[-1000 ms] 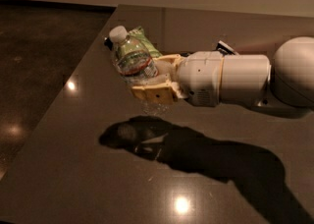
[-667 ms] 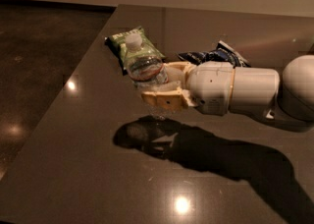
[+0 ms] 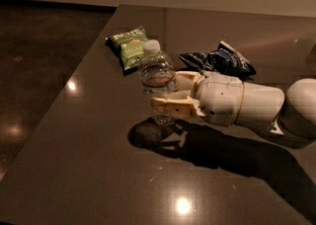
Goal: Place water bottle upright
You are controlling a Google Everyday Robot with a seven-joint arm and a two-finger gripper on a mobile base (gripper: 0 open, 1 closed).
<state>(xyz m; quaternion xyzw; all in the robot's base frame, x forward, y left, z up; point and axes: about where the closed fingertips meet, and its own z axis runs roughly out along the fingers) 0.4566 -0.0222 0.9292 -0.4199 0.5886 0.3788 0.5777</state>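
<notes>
The water bottle (image 3: 157, 77) is a small clear ribbed bottle with a white cap and a red-striped label band. It stands nearly upright, cap up, its base at or just above the dark table (image 3: 98, 169). My gripper (image 3: 165, 91) reaches in from the right, its cream fingers (image 3: 170, 105) shut around the bottle's lower body. The white arm (image 3: 247, 101) extends to the right edge of the view.
A green snack bag (image 3: 127, 46) lies behind the bottle to the left. A dark blue snack bag (image 3: 219, 61) lies behind the arm. The table's left edge runs diagonally, with dark floor (image 3: 34, 71) beyond it.
The gripper has turned the bottle from tilted, cap pointing up-left, to nearly upright, and has moved it right and lower, towards the tabletop.
</notes>
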